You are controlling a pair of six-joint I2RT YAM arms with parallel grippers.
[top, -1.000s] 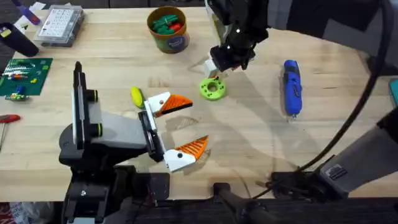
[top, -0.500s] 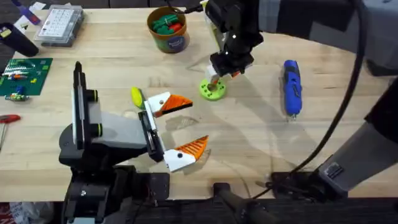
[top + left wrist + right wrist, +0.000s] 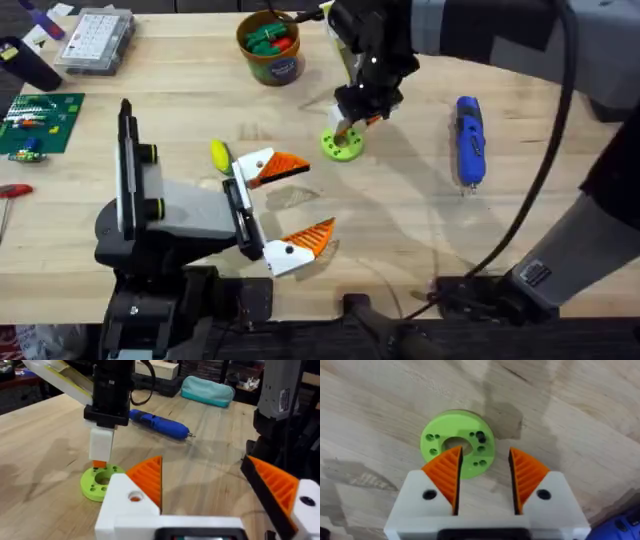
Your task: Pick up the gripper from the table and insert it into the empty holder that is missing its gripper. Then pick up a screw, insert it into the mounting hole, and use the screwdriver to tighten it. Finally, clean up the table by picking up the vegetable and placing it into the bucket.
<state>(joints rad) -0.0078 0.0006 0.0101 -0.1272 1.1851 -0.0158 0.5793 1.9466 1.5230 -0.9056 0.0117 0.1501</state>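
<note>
From the right wrist we see our right gripper (image 3: pixel 484 482) parted and empty above the green disc (image 3: pixel 457 443), while overhead shows the screwdriver (image 3: pixel 469 141) lying apart, our left gripper (image 3: pixel 290 213) spread wide.

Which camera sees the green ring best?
The right wrist view: the green ring is seen from straight above, with its holes plain. The left wrist view shows it side-on, partly hidden. Overhead, it looks small beneath the right gripper.
</note>
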